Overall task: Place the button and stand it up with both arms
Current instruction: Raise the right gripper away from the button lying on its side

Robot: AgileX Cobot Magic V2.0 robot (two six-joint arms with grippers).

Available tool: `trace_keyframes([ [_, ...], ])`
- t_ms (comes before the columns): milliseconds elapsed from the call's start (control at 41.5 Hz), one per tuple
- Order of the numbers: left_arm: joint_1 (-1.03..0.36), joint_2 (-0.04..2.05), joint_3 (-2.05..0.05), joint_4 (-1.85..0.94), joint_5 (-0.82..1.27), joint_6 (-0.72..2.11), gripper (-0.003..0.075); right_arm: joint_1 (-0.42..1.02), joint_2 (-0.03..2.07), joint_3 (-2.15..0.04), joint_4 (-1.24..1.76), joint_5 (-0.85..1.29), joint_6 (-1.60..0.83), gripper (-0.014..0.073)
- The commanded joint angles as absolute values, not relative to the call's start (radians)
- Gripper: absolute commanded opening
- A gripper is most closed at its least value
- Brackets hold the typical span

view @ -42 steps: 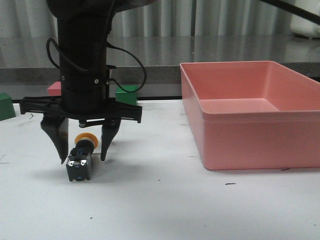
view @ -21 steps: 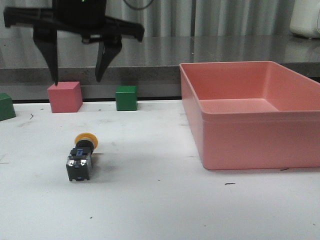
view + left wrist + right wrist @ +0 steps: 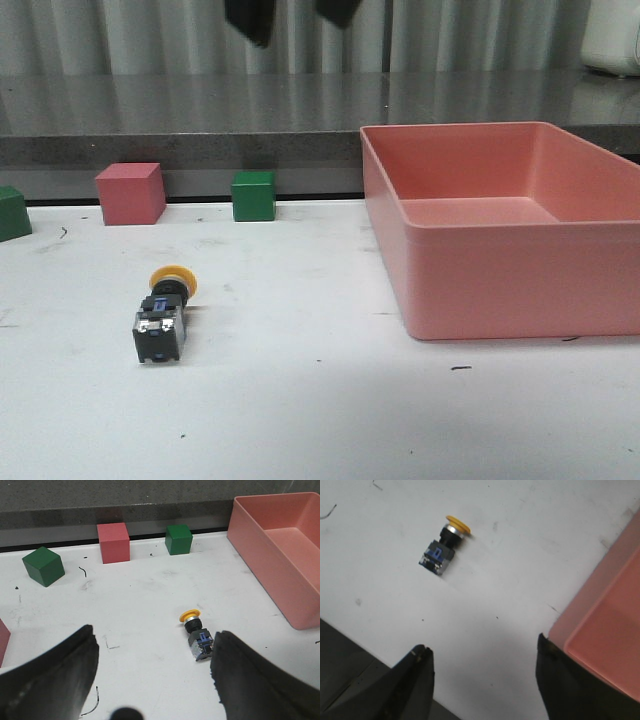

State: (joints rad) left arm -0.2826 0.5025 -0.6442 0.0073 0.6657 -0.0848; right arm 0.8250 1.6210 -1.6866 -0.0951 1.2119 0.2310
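1. Looking over the desk (image 3: 320, 420), I see the pink bin (image 3: 500, 240) off to one side of my left pincer (image 3: 155, 680).
2. Left pincer and right pincer (image 3: 482, 680) both hover spread and empty.
3. Button (image 3: 196, 632) lies toppled just ahead of the left pincer, needing righting.

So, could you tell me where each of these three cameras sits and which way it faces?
Front view: low, facing forward over the table at the button and pink bin; dark gripper fingertips hang at the top edge.
Left wrist view: on the left arm, looking down at the button; its open fingers show.
Right wrist view: on the right arm, high over the button; open fingers show.
Shared: button lying on its side.
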Motion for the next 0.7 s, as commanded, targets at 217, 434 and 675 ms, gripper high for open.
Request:
trace_keyframes([
  [217,-0.291,0.514,-0.681,0.0,0.603,-0.088,0.0472,0.737,1.191,-1.339,-0.112,0.998,0.174,0.0469],
  [434,-0.291,0.514,-0.681,0.0,0.603,-0.088,0.0472,0.73,0.933,-1.155,-0.105,0.893,0.163,0.0469],
  [675,-0.291,0.514,-0.681,0.0,0.603,-0.088,0.0472,0.731,0.696,-0.95,-0.079,0.807,0.162,0.0469],
])
